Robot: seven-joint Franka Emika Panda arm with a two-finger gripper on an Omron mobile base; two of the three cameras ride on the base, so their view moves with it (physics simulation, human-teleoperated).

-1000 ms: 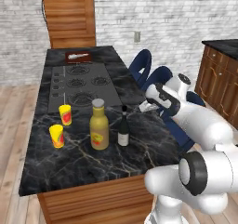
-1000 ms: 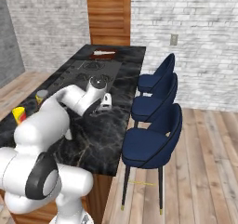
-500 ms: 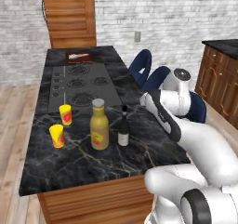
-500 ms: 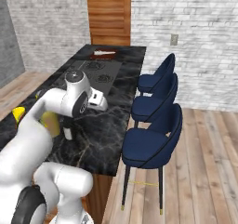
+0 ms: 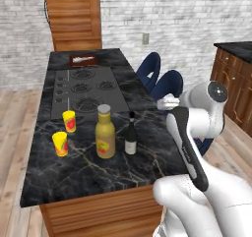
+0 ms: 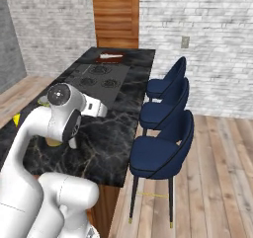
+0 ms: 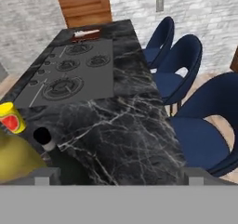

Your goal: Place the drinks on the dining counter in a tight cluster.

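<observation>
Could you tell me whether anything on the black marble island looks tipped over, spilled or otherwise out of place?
Nothing stands out. The mustard-yellow bottle and the slim dark wine bottle stand upright close together on the black marble island top, two small yellow cans stand upright to their left, and no spill shows.

Glossy veined marble dining counter (image 5: 147,147) — wood-planked base (image 5: 98,214), matt cooktop (image 5: 83,91).

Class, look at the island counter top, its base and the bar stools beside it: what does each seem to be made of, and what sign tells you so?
Counter top: polished black marble or a look-alike stone, judging by the irregular white veins.
Base: brown wood, shown by horizontal plank lines; finish looks matte.
Bar stools: dark blue padded upholstery, possibly fabric or velvet, on thin dark legs that look like metal, though that is uncertain.
</observation>
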